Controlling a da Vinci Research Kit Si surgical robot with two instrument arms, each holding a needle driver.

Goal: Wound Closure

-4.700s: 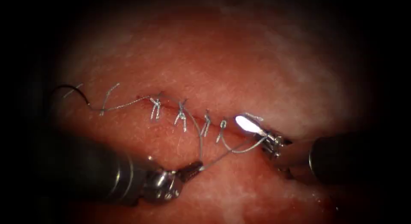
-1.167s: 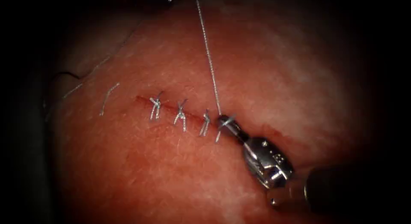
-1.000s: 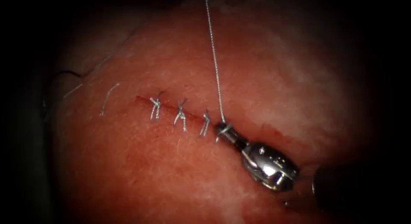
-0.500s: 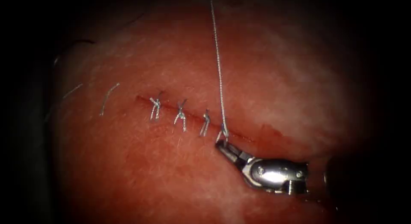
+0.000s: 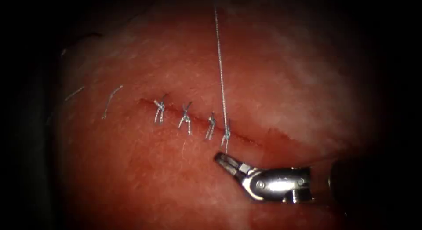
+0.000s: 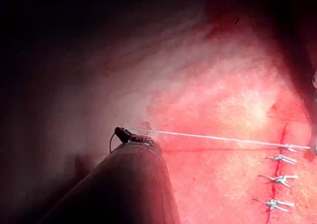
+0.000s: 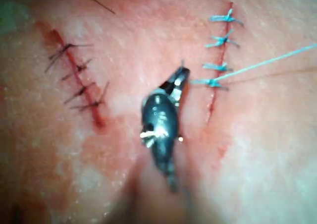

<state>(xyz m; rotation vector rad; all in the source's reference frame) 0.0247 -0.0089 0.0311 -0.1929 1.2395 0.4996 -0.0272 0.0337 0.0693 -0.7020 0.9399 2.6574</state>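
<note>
At the fourth of the small knotted pale-blue stitches (image 5: 226, 135) along the thin red cut (image 5: 198, 120) in the pink pork-belly tissue (image 5: 281, 85), we see one long strand of thin silvery thread (image 5: 220, 67) rising taut and nearly straight up out of the endoscope view. In the left wrist view that same thread (image 6: 218, 138) runs from the stitch row to the left arm's dark-tipped tool (image 6: 125, 134), which grips it at the end of its shaft; the curved needle we cannot place, though a dark curved sliver sits beside those jaws. In our judgement the knot sits well if we keep the strand in line with the stitch and the pull steady rather than sharp, so the tissue edges meet without puckering. The right arm's shiny steel needle driver (image 5: 224, 161) lies low over the tissue just below the knot, on the near side of the cut, its shaft coming in level from the right; its jaws are closed on the short tail beneath the knot.
</note>
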